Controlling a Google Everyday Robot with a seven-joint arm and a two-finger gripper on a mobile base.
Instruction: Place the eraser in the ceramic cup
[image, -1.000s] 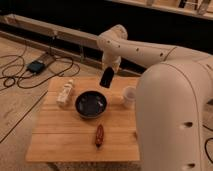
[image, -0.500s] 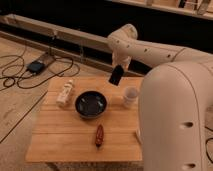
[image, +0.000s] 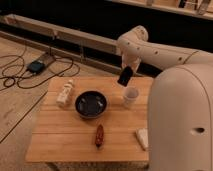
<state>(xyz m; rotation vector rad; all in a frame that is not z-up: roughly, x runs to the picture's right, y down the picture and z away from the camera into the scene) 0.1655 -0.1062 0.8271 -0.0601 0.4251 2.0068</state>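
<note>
nearest the camera, the robot's white body (image: 182, 120) fills the right side, overlapping the right edge of the wooden table (image: 60, 140). toward the table's front edge lies a reddish-brown elongated object (image: 99, 136), and to its right, near the body, a pale whitish block (image: 142, 138). farther back, around mid-table, sits a wide dark bowl (image: 91, 104). a small white bottle (image: 65, 93) is left of it, and the ceramic cup (image: 130, 96) stands upright to the bowl's right, apart from it. above the cup and slightly left of it, clear of the rim, hangs the eraser (image: 124, 76), black and tilted. the gripper (image: 128, 69) has its fingers pinched on the eraser's upper end, and the arm (image: 150, 50) reaches in from the right. beyond the table, dark cables (image: 15, 75) and a small dark device (image: 36, 66) lie on the floor.
</note>
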